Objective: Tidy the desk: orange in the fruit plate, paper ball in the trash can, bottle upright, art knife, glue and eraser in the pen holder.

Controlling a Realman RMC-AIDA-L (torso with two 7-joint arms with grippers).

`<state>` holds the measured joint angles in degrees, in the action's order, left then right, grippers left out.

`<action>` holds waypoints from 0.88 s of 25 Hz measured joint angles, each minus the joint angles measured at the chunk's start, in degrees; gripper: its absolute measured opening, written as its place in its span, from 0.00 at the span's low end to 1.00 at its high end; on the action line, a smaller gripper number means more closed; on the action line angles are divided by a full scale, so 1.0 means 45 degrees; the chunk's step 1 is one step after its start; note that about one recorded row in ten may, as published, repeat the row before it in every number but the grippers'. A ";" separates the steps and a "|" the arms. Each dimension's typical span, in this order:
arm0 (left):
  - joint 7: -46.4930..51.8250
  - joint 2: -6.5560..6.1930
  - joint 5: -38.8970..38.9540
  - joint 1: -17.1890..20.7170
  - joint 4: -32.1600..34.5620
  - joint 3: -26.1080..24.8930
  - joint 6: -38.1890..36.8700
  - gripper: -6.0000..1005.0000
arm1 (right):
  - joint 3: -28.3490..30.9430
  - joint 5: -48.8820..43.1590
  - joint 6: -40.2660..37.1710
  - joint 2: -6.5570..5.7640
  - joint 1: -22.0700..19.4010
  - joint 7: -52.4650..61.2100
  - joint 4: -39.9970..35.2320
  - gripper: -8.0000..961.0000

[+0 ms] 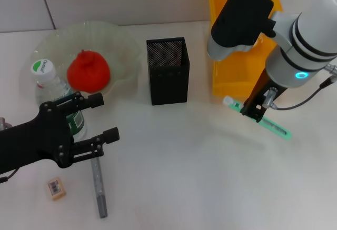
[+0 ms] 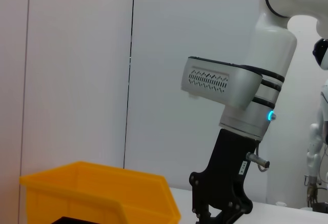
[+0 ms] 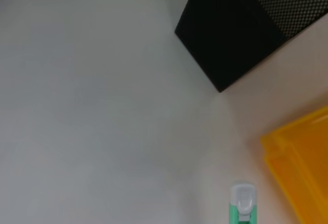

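The orange (image 1: 88, 71) lies in the glass fruit plate (image 1: 124, 40). A bottle (image 1: 51, 85) with a white cap stands upright at the plate's near edge, partly hidden by my left arm. My left gripper (image 1: 107, 117) hovers just right of it, open and holding nothing. Below it lie a grey stick (image 1: 98, 185), likely the glue, and the eraser (image 1: 56, 188). The green art knife (image 1: 268, 123) (image 3: 243, 203) is right of the black mesh pen holder (image 1: 168, 71) (image 3: 241, 24), and my right gripper (image 1: 256, 110) (image 2: 221, 216) holds it near its white end. The paper ball is out of view.
The yellow trash can (image 1: 237, 80) (image 2: 102, 193) (image 3: 302, 157) stands at the back right, directly behind my right arm. White table surface stretches between the pen holder and the near edge.
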<state>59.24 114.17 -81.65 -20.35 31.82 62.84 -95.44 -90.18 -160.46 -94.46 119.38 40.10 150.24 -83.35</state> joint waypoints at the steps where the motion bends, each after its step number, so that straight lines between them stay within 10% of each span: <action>1: 0.0000 0.0000 0.0000 0.0000 0.0000 0.0000 0.0000 0.78 | 0.0000 0.0000 0.0000 0.0000 0.0000 0.0000 0.0000 0.10; 22: 0.0001 0.0001 0.0000 -0.0030 0.0000 -0.0001 0.0058 0.78 | 0.0158 -0.0184 0.0861 -0.0026 0.0058 -0.0040 -0.0682 0.10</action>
<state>59.24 114.17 -81.65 -20.48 31.82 62.84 -95.18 -89.47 -161.29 -90.58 119.26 40.36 150.06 -86.42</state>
